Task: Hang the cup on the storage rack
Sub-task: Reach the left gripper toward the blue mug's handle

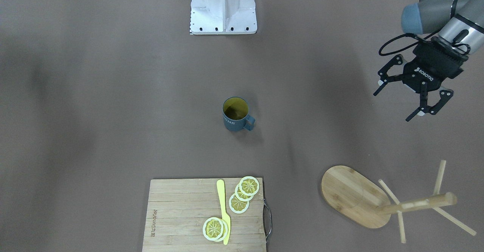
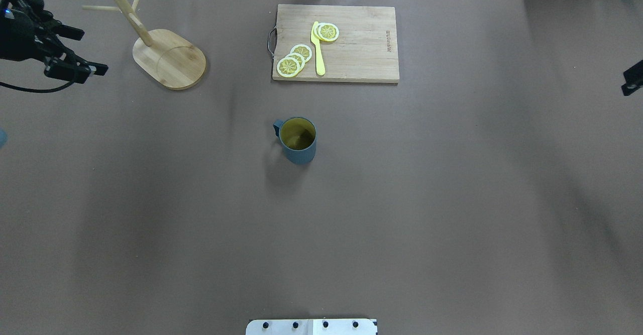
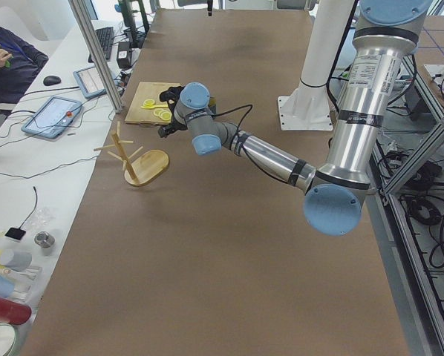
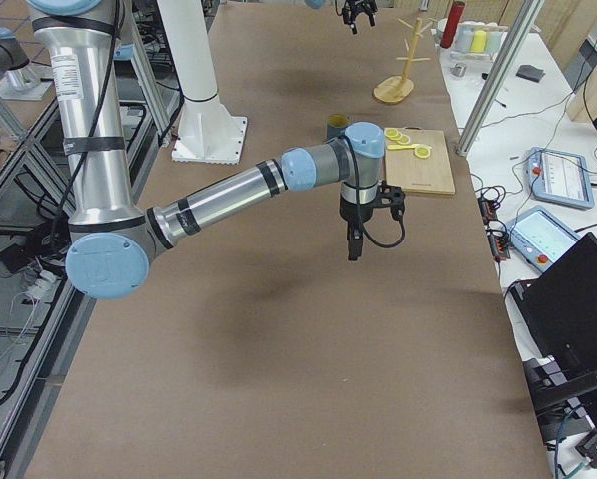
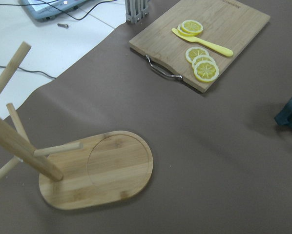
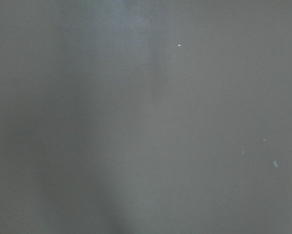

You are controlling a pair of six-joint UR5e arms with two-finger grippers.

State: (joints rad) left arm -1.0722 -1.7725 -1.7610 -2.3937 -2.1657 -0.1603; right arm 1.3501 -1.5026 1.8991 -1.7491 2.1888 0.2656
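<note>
The dark slate-blue cup (image 2: 298, 141) stands upright in the middle of the table, yellow-green inside, its handle toward the rack's side; it also shows in the front view (image 1: 235, 116). The bamboo storage rack (image 2: 171, 59) stands upright at the far left, its oval base (image 1: 353, 195), post and thin pegs bare. My left gripper (image 1: 395, 104) is open and empty, hovering above the table near the rack, far from the cup. In the left wrist view the rack (image 5: 97, 170) fills the lower left. Only a sliver of my right gripper (image 2: 632, 79) shows at the overhead view's right edge; I cannot tell its state.
A rectangular bamboo cutting board (image 2: 351, 48) with lemon slices (image 2: 294, 61) and a yellow knife (image 2: 318, 48) lies at the far middle, its metal handle toward the rack. The robot's white base plate (image 1: 223, 8) is at the near edge.
</note>
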